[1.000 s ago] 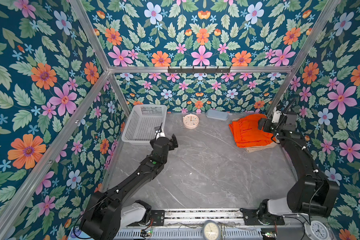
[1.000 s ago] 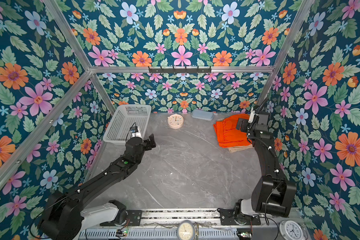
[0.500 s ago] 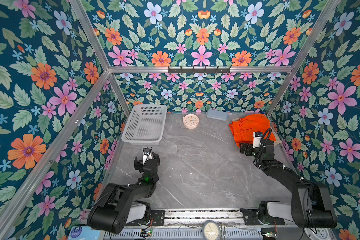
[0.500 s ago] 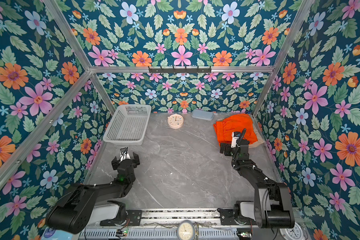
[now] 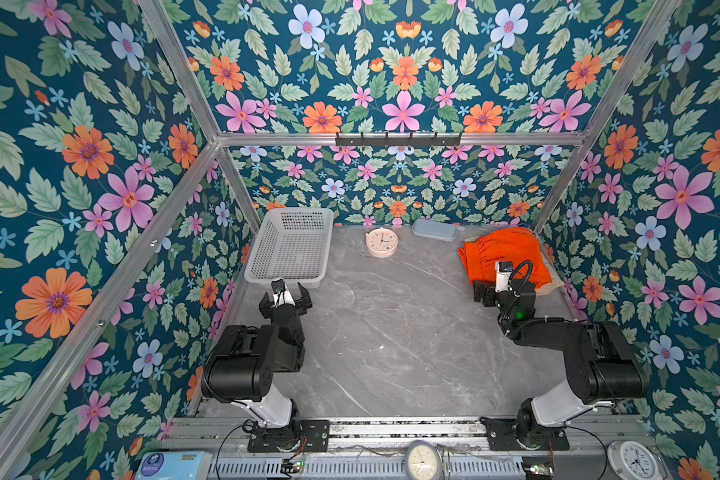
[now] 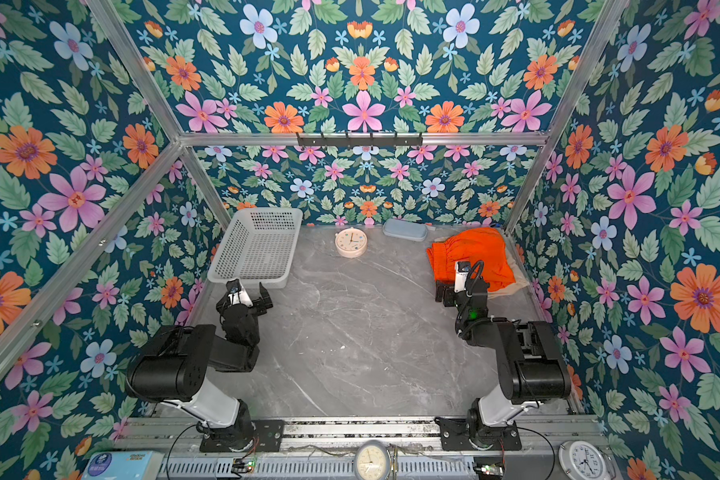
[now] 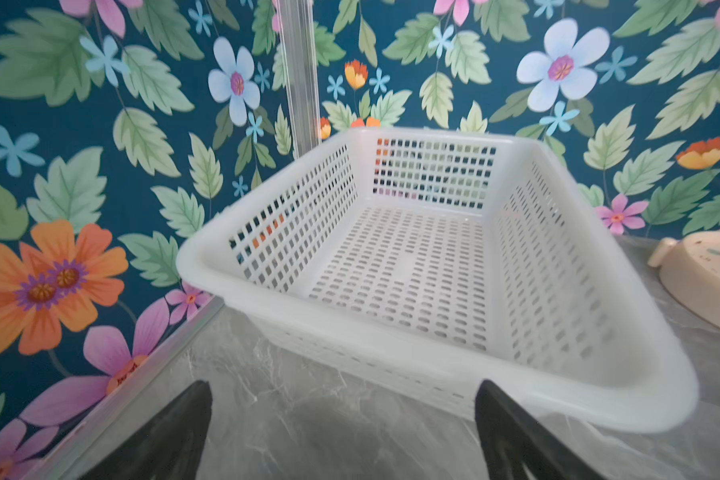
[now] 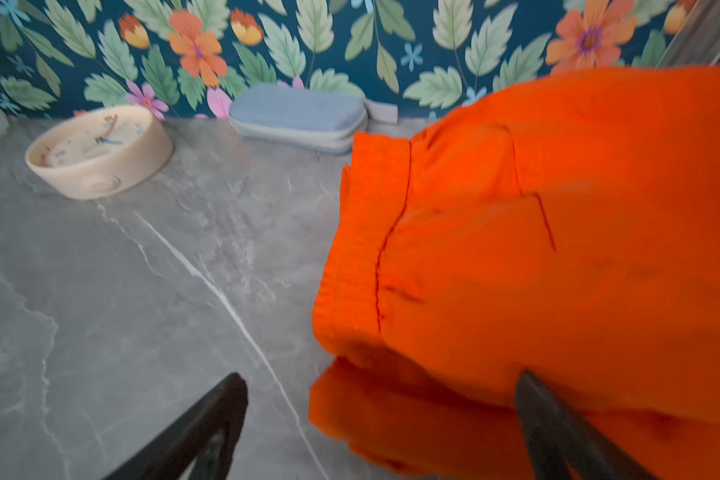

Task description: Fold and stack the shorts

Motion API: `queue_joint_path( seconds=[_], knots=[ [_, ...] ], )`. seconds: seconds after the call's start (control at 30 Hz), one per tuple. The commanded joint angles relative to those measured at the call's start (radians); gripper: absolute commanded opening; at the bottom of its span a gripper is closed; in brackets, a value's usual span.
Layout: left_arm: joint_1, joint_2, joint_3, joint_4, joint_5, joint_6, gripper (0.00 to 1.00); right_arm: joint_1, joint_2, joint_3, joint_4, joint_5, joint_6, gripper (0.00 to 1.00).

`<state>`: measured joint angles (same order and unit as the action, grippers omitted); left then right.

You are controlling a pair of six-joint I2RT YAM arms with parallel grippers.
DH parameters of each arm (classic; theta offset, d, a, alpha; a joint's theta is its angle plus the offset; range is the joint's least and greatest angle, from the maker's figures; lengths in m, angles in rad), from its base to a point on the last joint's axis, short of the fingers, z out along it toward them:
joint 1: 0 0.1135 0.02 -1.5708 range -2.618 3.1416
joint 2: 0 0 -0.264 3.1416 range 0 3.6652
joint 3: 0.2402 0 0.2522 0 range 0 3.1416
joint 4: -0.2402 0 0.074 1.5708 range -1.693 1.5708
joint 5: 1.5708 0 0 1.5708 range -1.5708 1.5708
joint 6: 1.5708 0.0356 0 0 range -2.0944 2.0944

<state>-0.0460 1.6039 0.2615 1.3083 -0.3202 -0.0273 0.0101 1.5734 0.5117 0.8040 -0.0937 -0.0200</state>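
The orange shorts point(image 5: 501, 255) point(image 6: 472, 253) lie folded at the back right on top of the beige shorts point(image 5: 553, 281), of which only an edge shows. My right gripper point(image 5: 497, 289) point(image 6: 458, 291) hovers open just in front of the pile. In the right wrist view the near corner of the orange shorts point(image 8: 537, 249) shows between the spread fingers of the right gripper point(image 8: 381, 424), ungripped. My left gripper point(image 5: 285, 297) point(image 7: 344, 432) is open and empty over bare table in front of the basket.
A white mesh basket point(image 5: 262, 274) point(image 7: 208, 266) stands empty at the back left. A round cream clock point(image 5: 381, 242) point(image 8: 100, 153) and a blue-grey pouch point(image 5: 434, 229) point(image 8: 300, 116) lie along the back wall. Flowered walls close in on three sides.
Both arms have drawn back toward their bases, folding up. The right gripper came away from the shorts pile and the left from beside the basket. The shorts stayed put.
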Motion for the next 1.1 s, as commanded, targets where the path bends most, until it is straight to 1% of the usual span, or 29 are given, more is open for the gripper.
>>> queue_joint_path(
  seconds=[0.0, 0.03, 0.07, 0.13, 0.2, 0.27, 0.37, 0.53, 0.6, 0.67, 0.77, 0.83, 0.9, 0.93, 1.0, 1.07],
  knots=[
    [0.004, -0.002, 0.005, -0.05, 0.039, -0.029, 1.0, 0.002, 0.002, -0.02, 0.123, 0.017, -0.019, 0.99],
    [0.004, -0.001, 0.005, -0.048, 0.039, -0.027, 1.0, 0.003, 0.0, -0.025, 0.137, 0.019, -0.02, 0.99],
    [0.005, -0.002, 0.005, -0.05, 0.038, -0.026, 1.0, 0.002, -0.013, -0.015, 0.088, 0.017, -0.02, 0.99],
    [0.005, -0.002, 0.005, -0.048, 0.038, -0.026, 1.0, 0.002, 0.007, 0.002, 0.094, 0.021, -0.016, 0.99],
    [0.005, -0.002, 0.005, -0.047, 0.036, -0.025, 1.0, 0.001, 0.005, 0.038, 0.013, 0.008, -0.021, 0.99],
    [0.004, -0.001, 0.007, -0.051, 0.043, -0.021, 1.0, 0.002, 0.015, 0.044, 0.018, 0.0, -0.02, 0.99],
    [0.003, 0.001, 0.016, -0.065, 0.082, -0.004, 1.0, 0.004, 0.005, 0.029, 0.03, -0.008, -0.026, 0.99],
    [0.002, 0.001, 0.016, -0.066, 0.084, -0.003, 1.0, 0.002, 0.004, 0.024, 0.038, 0.017, -0.016, 0.99],
    [0.003, 0.002, 0.016, -0.066, 0.084, -0.003, 1.0, 0.001, 0.006, 0.03, 0.03, 0.014, -0.017, 0.99],
    [0.003, 0.001, 0.016, -0.066, 0.084, -0.004, 1.0, 0.001, -0.007, 0.006, 0.064, 0.002, -0.016, 0.99],
    [0.003, 0.002, 0.016, -0.066, 0.083, -0.003, 1.0, 0.002, -0.1, -0.056, 0.097, -0.027, 0.015, 0.99],
    [0.003, 0.001, 0.016, -0.066, 0.084, -0.003, 1.0, 0.002, -0.195, -0.046, -0.023, -0.04, 0.033, 0.99],
    [0.003, 0.001, 0.015, -0.066, 0.084, -0.003, 1.0, 0.002, -0.299, -0.015, -0.217, -0.028, 0.04, 0.99],
    [0.003, 0.001, 0.016, -0.066, 0.083, -0.004, 1.0, 0.002, -0.336, -0.022, -0.256, -0.016, 0.031, 0.99],
    [0.003, 0.001, 0.016, -0.066, 0.084, -0.004, 1.0, 0.002, -0.419, -0.094, -0.251, 0.012, 0.002, 0.99],
    [0.002, 0.001, 0.016, -0.066, 0.083, -0.003, 1.0, 0.002, -0.447, -0.169, -0.193, 0.05, 0.002, 0.99]
  ],
)
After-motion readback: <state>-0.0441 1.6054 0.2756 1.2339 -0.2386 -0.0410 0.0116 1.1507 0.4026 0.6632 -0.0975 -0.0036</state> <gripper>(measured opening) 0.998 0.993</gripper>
